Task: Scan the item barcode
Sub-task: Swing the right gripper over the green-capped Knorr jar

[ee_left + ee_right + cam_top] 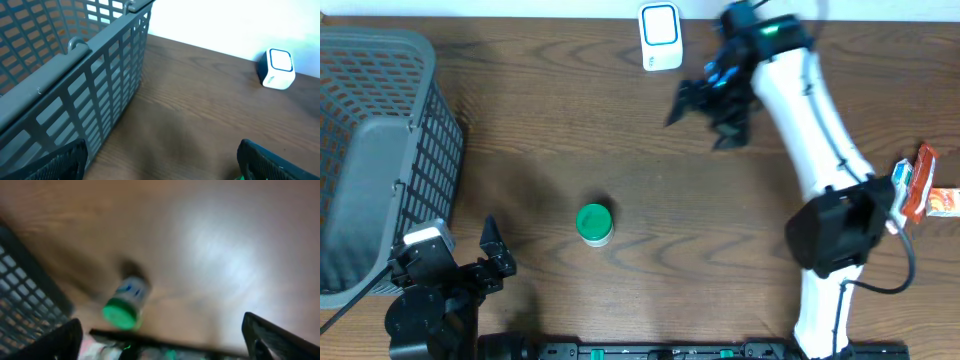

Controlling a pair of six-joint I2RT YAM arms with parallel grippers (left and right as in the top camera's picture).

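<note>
Small white, green-capped cylindrical bottle (594,223) near the middle of the dark brown, wood-grained table (570,130), cap upward as seen from overhead. Well apart from the right pincer (705,112), more toward the near left of it. Closer to the left pincer (498,250), yet not touching it.

Right pincer near the far edge, just beside the white rounded-box scanner with blue trim (660,36). Black fingers spread wide, nothing between them. In the right wrist view, blurred: bottle (125,305) low and left between the two dark finger shapes, smooth glare on the wood.

Left pincer also wide apart and holding nothing, next to the grey plastic lattice basket (380,150) with square holes. Orange-red glossy packet (925,185) at the right edge of the table.
</note>
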